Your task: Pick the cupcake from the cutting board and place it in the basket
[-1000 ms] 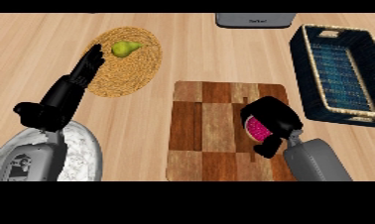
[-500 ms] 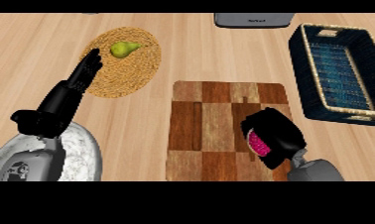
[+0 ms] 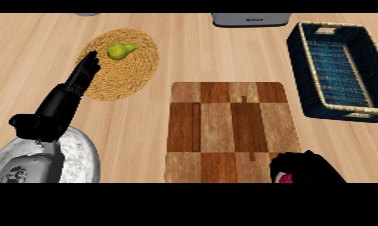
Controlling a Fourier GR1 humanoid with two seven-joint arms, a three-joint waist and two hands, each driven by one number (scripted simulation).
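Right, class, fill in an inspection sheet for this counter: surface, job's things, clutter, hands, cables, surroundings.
Surface: light wooden counter.
Job's things: cutting board at centre, cupcake off it; basket at right, cupcake not yet in it; cupcake, a pink sliver inside the right hand.
Clutter: pear on a woven mat; grey appliance at the far edge.
Hands: left hand open, resting over the mat's left edge; right hand curled round the cupcake at the lower edge.
Cables: nothing seen.
Surroundings: nothing seen.
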